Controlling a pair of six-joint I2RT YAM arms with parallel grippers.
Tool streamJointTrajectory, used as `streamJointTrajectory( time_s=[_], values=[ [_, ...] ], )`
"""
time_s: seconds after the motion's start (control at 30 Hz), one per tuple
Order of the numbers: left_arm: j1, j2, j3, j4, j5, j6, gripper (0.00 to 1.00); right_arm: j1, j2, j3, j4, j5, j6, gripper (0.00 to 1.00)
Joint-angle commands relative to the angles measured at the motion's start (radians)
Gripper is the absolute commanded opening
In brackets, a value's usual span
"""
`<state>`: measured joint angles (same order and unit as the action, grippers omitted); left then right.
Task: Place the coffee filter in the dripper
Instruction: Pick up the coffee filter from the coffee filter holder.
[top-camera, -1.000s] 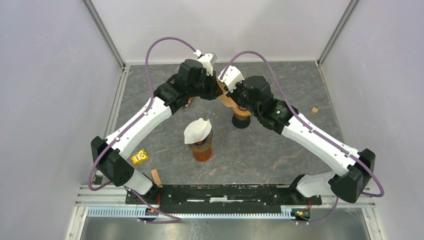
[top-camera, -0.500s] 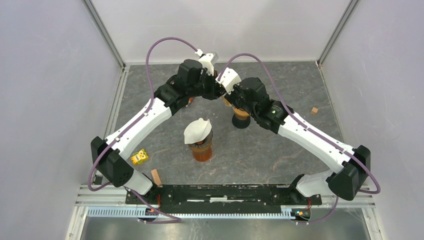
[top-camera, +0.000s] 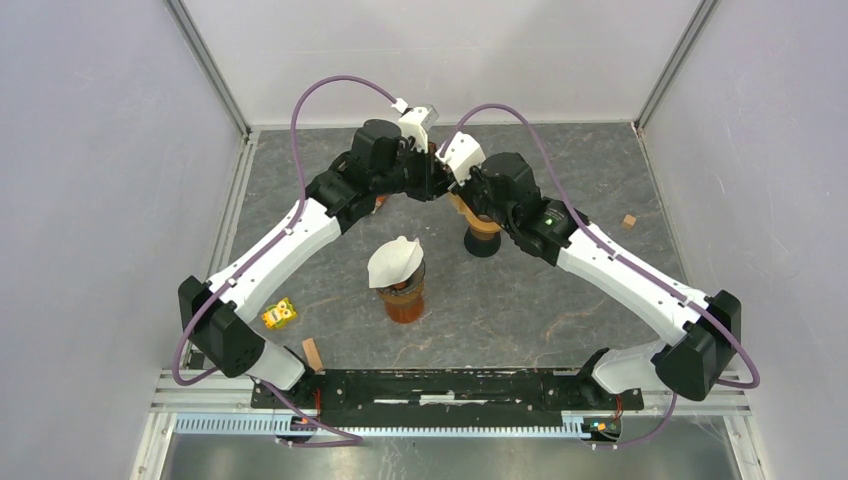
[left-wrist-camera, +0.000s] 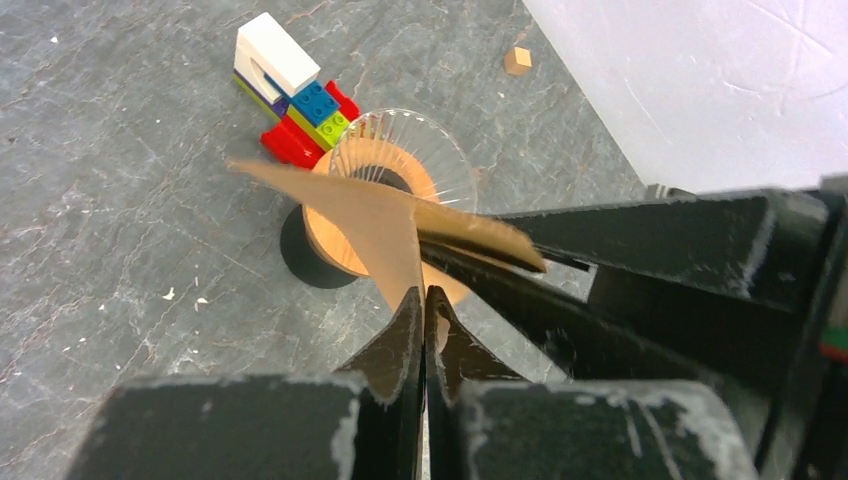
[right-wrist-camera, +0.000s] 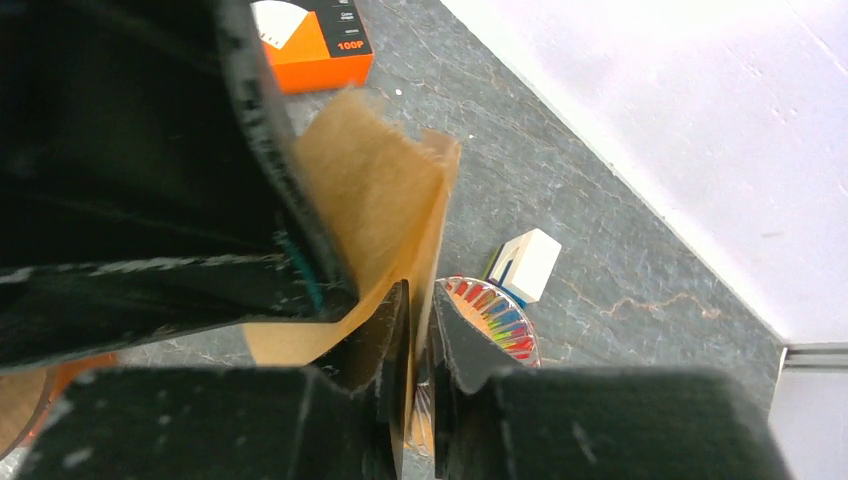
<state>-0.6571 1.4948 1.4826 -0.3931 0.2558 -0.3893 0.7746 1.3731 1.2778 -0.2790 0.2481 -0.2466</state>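
The brown paper coffee filter (left-wrist-camera: 385, 225) hangs above the dripper (left-wrist-camera: 400, 160), a clear ribbed cone on an orange stand with a black base (top-camera: 483, 235). My left gripper (left-wrist-camera: 423, 300) is shut on the filter's lower point. My right gripper (right-wrist-camera: 420, 310) comes in from the right, its fingers (left-wrist-camera: 560, 300) pinching a single layer of the filter's (right-wrist-camera: 380, 200) open edge, so the two layers part a little. Both grippers meet at the back middle of the table, just left of the dripper, and hide each other in the top view.
Beside the dripper lie some toy bricks (left-wrist-camera: 295, 100) and a small wooden cube (left-wrist-camera: 517, 60). An orange filter box (right-wrist-camera: 315, 40) sits behind. At mid-table stands a cup holding a white filter (top-camera: 397, 262). A yellow toy (top-camera: 279, 315) and a wooden block (top-camera: 313, 354) lie near left.
My right gripper shifted slightly left toward the left gripper, and the filter now sits more hidden between the two. The left arm barely moved.
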Motion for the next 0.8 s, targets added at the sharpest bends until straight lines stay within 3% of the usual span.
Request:
streamJointTrajectory(
  time_s=[0.0,0.43,0.5,0.63,0.77],
  values=[
    [-0.003,-0.042,0.023,0.043,0.081,-0.011,0.02,-0.033,-0.055,0.025,0.012,-0.031,0.021,0.12],
    [-0.005,0.06,0.055,0.093,0.264,-0.096,0.02,-0.069,-0.167,0.028,-0.1,-0.061,-0.046,0.03],
    [-0.005,0.074,0.055,0.13,0.262,-0.121,0.11,-0.07,-0.176,0.016,-0.093,-0.062,-0.031,0.02],
    [-0.006,0.11,0.09,0.155,0.224,-0.138,0.38,-0.071,-0.163,-0.002,-0.081,-0.077,0.017,0.0],
    [-0.006,0.12,0.14,0.122,0.196,-0.081,0.48,-0.071,-0.139,0.004,-0.071,-0.034,0.041,0.0]
  ],
)
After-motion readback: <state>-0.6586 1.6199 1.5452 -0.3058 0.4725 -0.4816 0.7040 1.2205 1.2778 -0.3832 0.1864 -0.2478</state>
